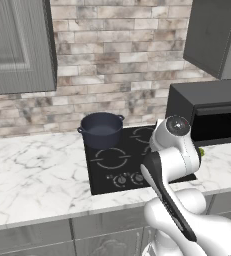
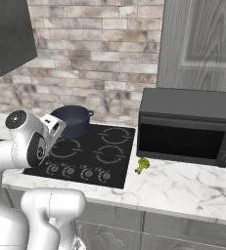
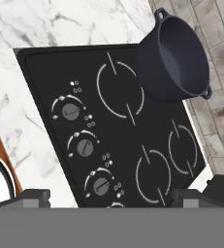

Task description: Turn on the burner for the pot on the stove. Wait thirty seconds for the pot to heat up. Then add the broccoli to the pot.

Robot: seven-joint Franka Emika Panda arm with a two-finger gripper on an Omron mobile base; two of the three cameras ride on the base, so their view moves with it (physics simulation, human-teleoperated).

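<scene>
Black microwave (image 2: pixel 188 128) on a marble counter (image 1: pixel 32 175)

It sits at the right against the far brick wall (image 1: pixel 117 55); grey cabinets (image 1: pixel 17 45) hang above, with grey drawer fronts (image 1: pixel 47 235) below the near edge.

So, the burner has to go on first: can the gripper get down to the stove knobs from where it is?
Probably yes. The open gripper hangs above the knobs on the stove, with nothing between.

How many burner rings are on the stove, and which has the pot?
4 rings on the stove: front-left, front-right, back-right, and back-left, mostly hidden under the pot.
</scene>
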